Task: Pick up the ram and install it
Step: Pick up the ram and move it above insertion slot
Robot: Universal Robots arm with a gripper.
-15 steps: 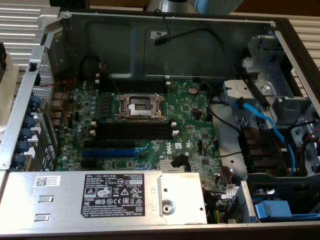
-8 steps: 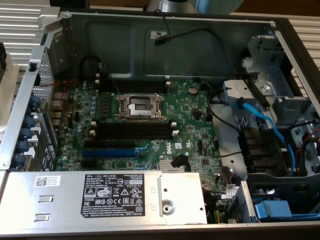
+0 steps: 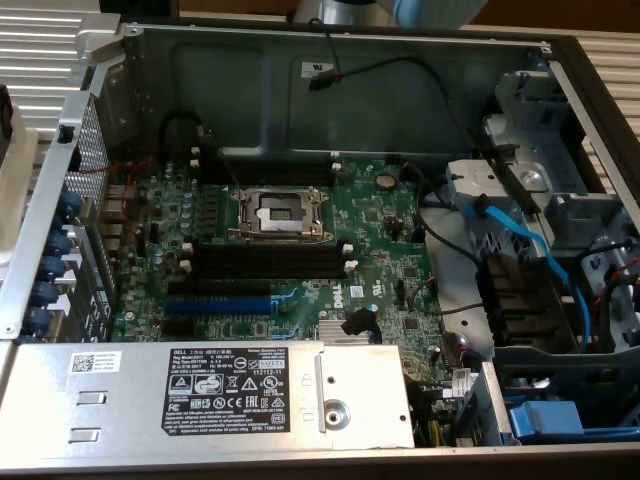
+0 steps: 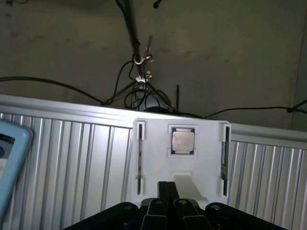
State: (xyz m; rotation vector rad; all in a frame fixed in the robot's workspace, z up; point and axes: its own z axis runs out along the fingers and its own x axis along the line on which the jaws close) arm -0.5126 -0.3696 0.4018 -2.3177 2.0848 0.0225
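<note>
While the gripper (image 4: 169, 203) has its fingers together and empty, the ram (image 4: 224, 154) seems to stand edgewise in the white holder (image 4: 158, 143) beside the processor (image 4: 183, 141). It is probably light, stiff and fragile, best pinched mid-length.

My gripper (image 4: 169, 191) looks like dull black plastic. The tray (image 4: 206, 153) is smooth white plastic, and the chip (image 4: 183, 142) in it has a shiny metal top. The table (image 4: 81, 163) is bright metal with ribs. The computer case (image 3: 250, 70) is dull grey metal. Its board (image 3: 390, 240) is smooth and green, the long slots (image 3: 265, 262) are black plastic, and the label (image 3: 225, 390) looks like paper.
</note>
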